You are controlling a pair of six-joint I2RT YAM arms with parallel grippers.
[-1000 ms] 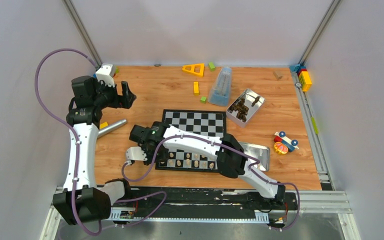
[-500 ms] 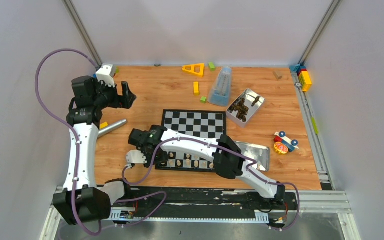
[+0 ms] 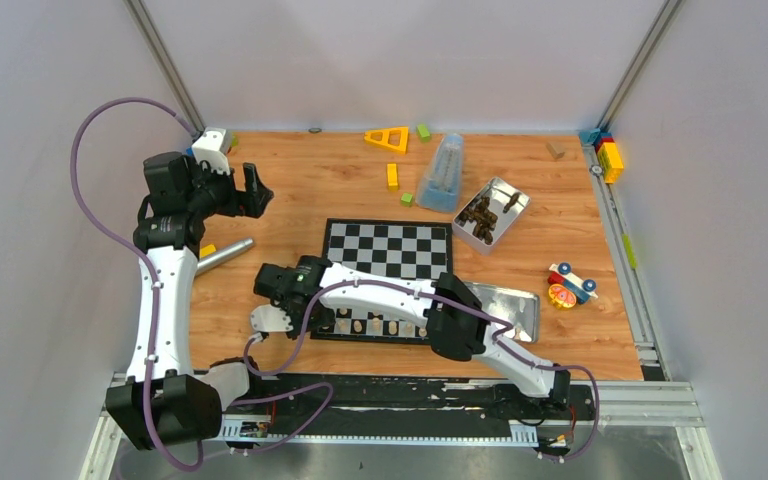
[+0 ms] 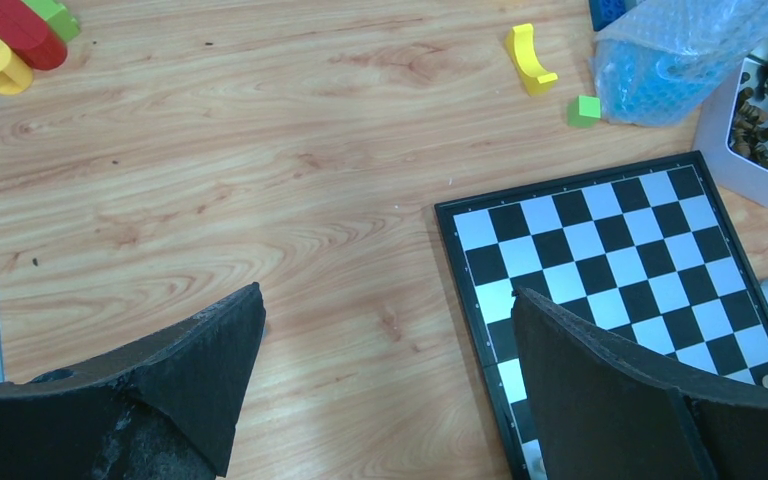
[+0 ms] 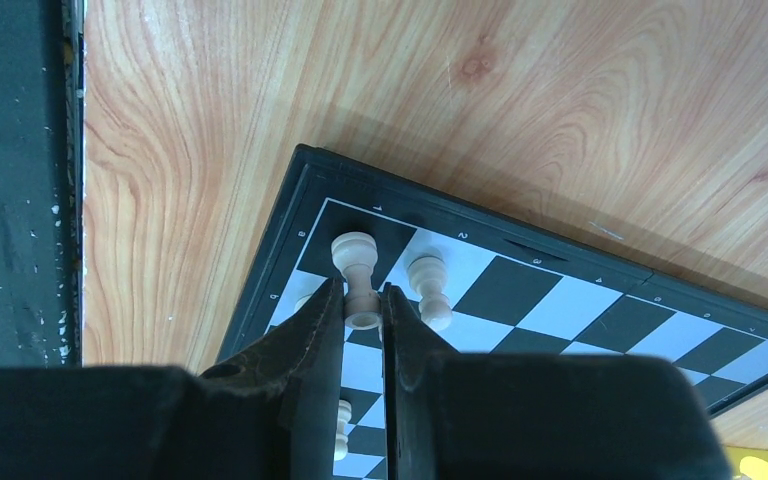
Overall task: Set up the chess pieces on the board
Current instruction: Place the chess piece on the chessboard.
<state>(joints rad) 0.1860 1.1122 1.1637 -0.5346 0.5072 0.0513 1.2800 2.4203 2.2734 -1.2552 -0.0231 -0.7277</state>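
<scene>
The small cream chess piece point(image 5: 357, 262) is pinched in the right pincer point(image 5: 364, 302) at a near corner of the black-and-white checkered board point(image 3: 390, 245). Several cream pieces stand on the near rows. The dark pieces point(image 3: 478, 214) still lie in their metal tin point(image 3: 509, 192), so I judge much remains. The left pincer point(image 4: 385, 345) is spread over the wooden counter point(image 3: 300, 200).

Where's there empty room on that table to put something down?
Bare wood runs from the board leftward to the left pincer. The board's far rows are bare too. Crowded: its near rows of chess pieces by the right pincer, and the bag and tin far right.
</scene>
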